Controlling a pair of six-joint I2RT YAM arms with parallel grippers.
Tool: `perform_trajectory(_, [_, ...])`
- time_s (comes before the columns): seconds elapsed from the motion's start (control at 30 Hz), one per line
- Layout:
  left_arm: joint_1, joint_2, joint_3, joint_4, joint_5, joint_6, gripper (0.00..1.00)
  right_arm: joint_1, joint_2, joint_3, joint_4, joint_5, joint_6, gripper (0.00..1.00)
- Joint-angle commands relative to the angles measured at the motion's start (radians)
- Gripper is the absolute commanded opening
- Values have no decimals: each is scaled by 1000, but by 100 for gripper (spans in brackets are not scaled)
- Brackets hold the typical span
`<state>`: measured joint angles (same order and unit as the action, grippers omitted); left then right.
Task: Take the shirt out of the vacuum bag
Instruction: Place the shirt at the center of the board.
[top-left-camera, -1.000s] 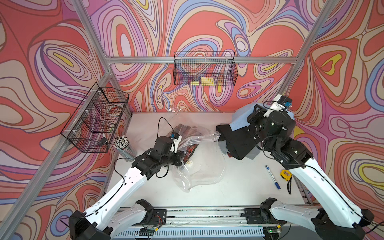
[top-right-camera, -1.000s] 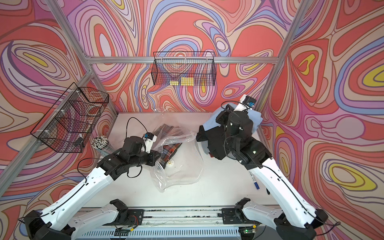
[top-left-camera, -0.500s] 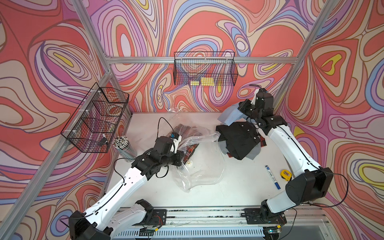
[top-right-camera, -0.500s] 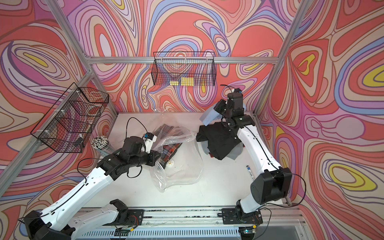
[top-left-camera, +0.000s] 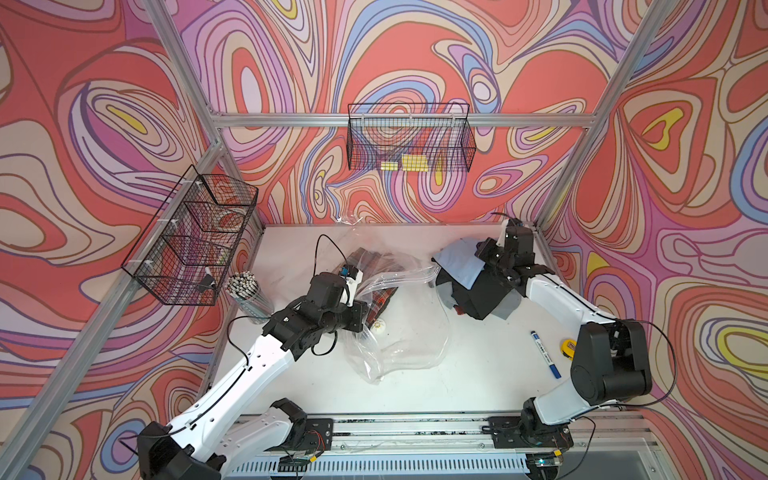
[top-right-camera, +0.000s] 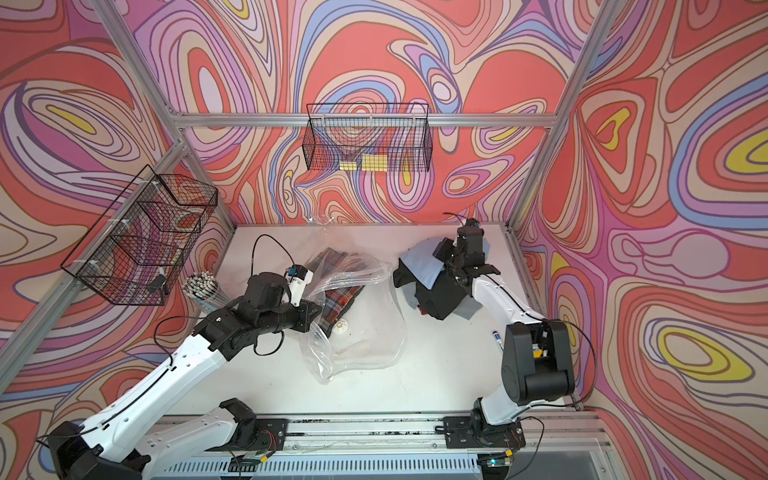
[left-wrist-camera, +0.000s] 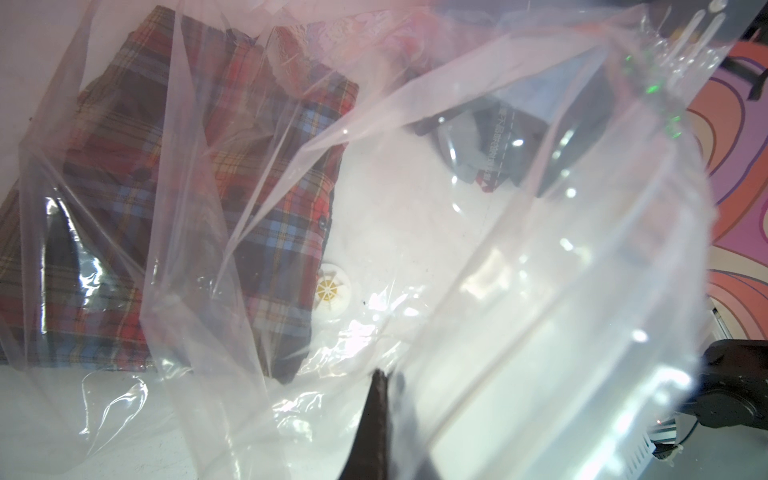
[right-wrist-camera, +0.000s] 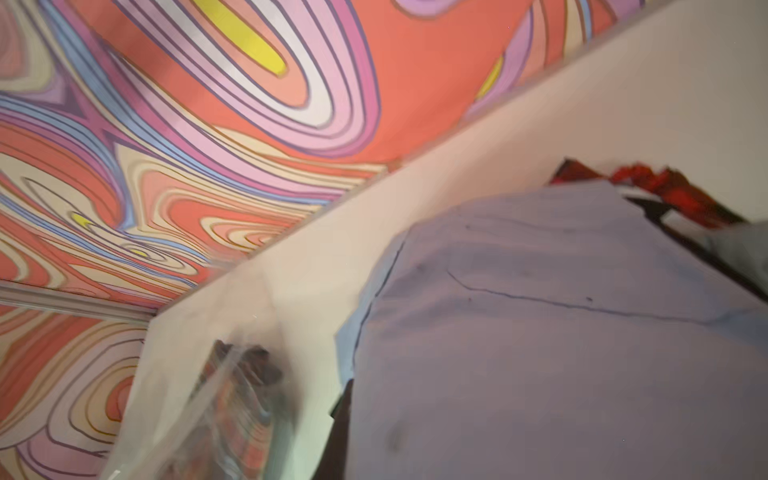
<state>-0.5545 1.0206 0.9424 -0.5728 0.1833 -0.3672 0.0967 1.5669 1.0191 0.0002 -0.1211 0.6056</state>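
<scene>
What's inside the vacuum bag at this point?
A folded plaid shirt, bunched toward the end that the left hand pinches. The rest of the vacuum bag looks empty, with the table showing through. Whatever lies under the shirt is covered.

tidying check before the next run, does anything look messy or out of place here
Yes: clothes lie in a rumpled heap at the far right, and a blue marker lies loose near them. The vacuum bag is crumpled.
</scene>
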Motion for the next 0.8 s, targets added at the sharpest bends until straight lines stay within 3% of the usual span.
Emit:
perform_trajectory(0.0, [9, -10, 9, -9, -10, 4, 0, 2, -49, -102, 117, -28, 14, 0])
perform_trajectory(0.2, [10, 1, 15, -12, -1, 4, 0, 3, -93, -266, 163, -43, 48, 1])
perform_trajectory(0.4, [9, -4, 10, -15, -3, 4, 0, 1, -135, -299, 140, -111, 91, 50])
perform_trajectory(0.6, [10, 4, 17, -17, 0, 5, 0, 0, -251, -245, 41, -167, 139, 69])
perform_trajectory(0.77, [10, 3, 17, -16, -2, 5, 0, 1, -407, -188, -113, -142, 152, 83])
